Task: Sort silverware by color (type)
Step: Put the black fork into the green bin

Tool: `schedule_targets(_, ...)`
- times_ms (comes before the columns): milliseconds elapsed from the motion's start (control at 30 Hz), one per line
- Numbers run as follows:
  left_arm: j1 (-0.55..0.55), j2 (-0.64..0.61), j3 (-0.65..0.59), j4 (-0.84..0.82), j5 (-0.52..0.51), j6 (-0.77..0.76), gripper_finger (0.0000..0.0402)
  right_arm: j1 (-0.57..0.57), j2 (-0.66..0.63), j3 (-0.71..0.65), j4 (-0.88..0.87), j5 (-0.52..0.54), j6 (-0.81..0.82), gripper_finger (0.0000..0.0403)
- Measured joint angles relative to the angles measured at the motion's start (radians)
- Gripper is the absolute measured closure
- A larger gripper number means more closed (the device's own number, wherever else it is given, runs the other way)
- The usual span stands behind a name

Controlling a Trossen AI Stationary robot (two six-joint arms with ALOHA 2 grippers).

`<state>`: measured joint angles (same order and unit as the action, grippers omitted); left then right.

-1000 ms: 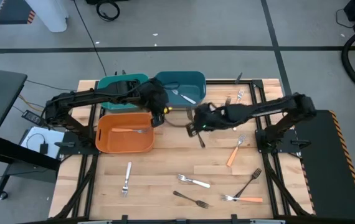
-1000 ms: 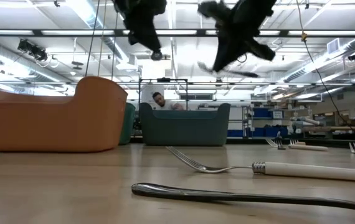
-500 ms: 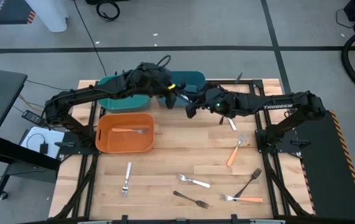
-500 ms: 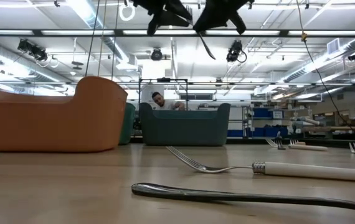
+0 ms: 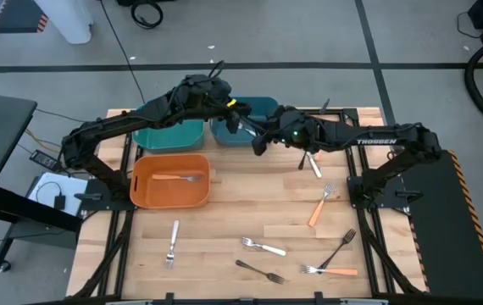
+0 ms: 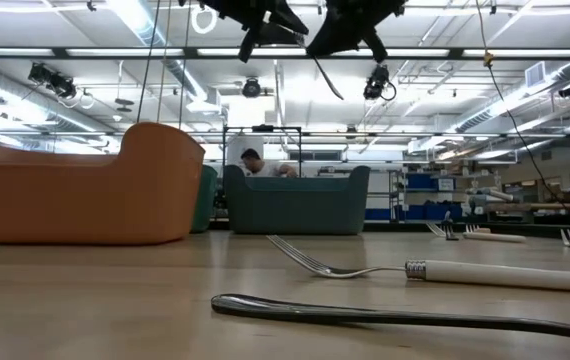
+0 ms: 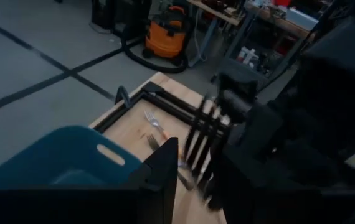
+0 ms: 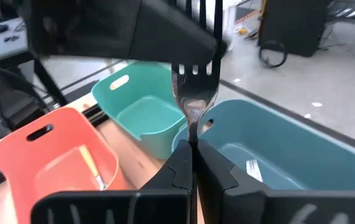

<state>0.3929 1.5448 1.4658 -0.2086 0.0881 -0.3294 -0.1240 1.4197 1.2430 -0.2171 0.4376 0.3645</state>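
My right gripper is shut on a metal fork in the air over the blue bin. My left gripper faces it from the table's left, open. The fork's tines stand between the left fingers. In the high view the two grippers meet at the blue bin's near rim, left gripper and right gripper. More forks lie flat on the table: a silver one, a black one and an orange-handled one. My right gripper pinches the metal fork at its neck, just behind the tines, between its two fingers. The fork is lifted clear, its tines pointing away from the gripper toward my left gripper. The handle is hidden behind the fingers. My left gripper: I cannot tell whether its fingers touch the tines.
The orange bin holds one fork, and the teal bin stands behind it. A silver fork lies in the blue bin. Other forks lie near the right arm's base and at the near right.
My right gripper has carried the metal fork up and toward the table's far edge, from over the table's middle to the blue bin's near rim. My left gripper has risen and moved from beside the orange bin toward the far right, meeting the fork's tines.
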Motion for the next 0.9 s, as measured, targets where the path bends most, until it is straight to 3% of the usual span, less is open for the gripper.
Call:
schedule_targets(267, 0.013, 0.002, 0.000, 0.008, -0.012, 0.080, 0.0387, -0.034, 0.006, 0.000, 0.019, -0.025, -0.016, 0.0392)
schedule_targets(467, 0.041, 0.002, 0.000, 0.008, -0.024, 0.113, 0.0390, -0.074, 0.007, 0.000, 0.033, -0.074, -0.068, 0.0384)
schedule_targets(633, 0.077, 0.002, 0.000, 0.006, -0.024, 0.109, 0.0393, -0.115, 0.008, 0.000, 0.076, -0.102, -0.120, 0.0346)
schedule_targets(900, 0.133, -0.001, 0.000, -0.074, -0.029, 0.143, 0.0395, -0.190, 0.005, 0.000, 0.092, -0.064, -0.256, 0.0303)
